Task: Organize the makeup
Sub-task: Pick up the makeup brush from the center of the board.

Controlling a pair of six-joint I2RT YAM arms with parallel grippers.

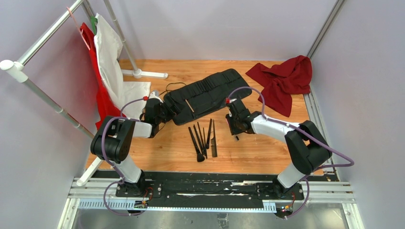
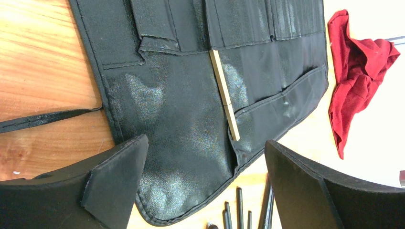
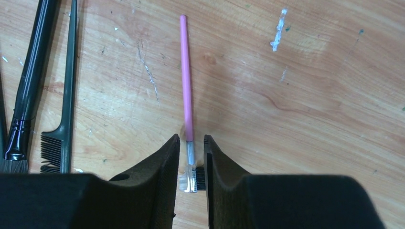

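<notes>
While the right gripper (image 3: 191, 143), jaws slightly apart, straddles the pink brush (image 3: 185, 76) at its thin neck, closing may flick it sideways.

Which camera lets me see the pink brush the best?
The right wrist view: it shows the pink brush close up, with its whole handle and its head between the fingers. In the top view the right arm covers it. The left wrist view does not show it.
</notes>
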